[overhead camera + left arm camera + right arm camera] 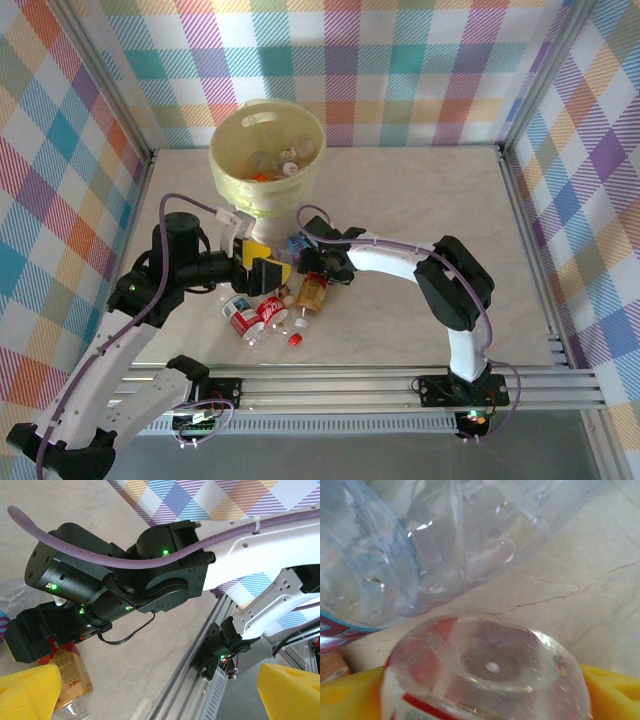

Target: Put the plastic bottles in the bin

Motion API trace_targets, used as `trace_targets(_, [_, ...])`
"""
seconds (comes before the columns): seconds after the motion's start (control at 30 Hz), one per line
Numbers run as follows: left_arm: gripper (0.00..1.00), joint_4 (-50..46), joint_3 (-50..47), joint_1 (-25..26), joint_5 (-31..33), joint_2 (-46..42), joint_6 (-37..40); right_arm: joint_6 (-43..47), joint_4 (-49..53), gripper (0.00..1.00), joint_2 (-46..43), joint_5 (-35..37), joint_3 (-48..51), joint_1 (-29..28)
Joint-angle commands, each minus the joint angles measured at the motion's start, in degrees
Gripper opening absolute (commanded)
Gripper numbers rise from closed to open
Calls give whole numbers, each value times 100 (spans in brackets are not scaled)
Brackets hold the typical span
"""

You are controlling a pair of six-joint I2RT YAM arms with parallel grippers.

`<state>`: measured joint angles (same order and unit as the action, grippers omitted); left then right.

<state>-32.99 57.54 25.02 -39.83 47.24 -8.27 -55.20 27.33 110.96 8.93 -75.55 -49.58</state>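
The red-labelled bottle (pixel 490 675) sits base-first between the pads (pixel 350 697) of your right gripper (pixel 482 700) (clamped or not, I cannot tell). Close gently and centred, then lift away from the second bottle (pixel 445 540) just beyond the pads, toward the bin (pixel 262 195).

The top camera looks steeply down from above and behind the arm bases (pixel 450 386), far enough off to take in the whole tabletop (pixel 420 210) and the near rail (pixel 340 385). The left wrist camera sits high, facing sideways across to the right arm (pixel 150 575) and that same rail. The right wrist camera looks down at the tabletop, very close to the base of a bottle (pixel 490 675).
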Motion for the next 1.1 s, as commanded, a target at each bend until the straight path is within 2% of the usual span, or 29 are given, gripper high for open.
trace_targets(0.0, [100, -45, -51, 39, -43, 4, 111, -15, 283, 80, -55, 248, -12, -34])
trace_targets(0.13, [100, -68, -57, 38, -40, 80, 121, -3, 194, 71, -326, 379, 318, 24])
trace_targets(0.23, [100, -44, -66, 38, -91, 156, 98, 85, 143, 69, -614, 517, 598, 104])
trace_targets(0.5, [100, -43, -75, 46, -14, 560, -8, 476, -19, 70, -1828, 746, 1616, 723])
trace_targets(0.67, [100, -124, -40, 206, 264, 877, -78, 979, -174, 69, -2602, 540, 2016, 1186])
trace_targets(0.9, [100, 133, 87, 1175, 1138, 1519, -315, 1598, -20, 69, -3508, 280, 1951, 1456])
trace_targets(1.07, [100, 994, 48, 1759, 1430, 2205, -785, 1867, -8, 69, -3971, -90, 1757, 1491])
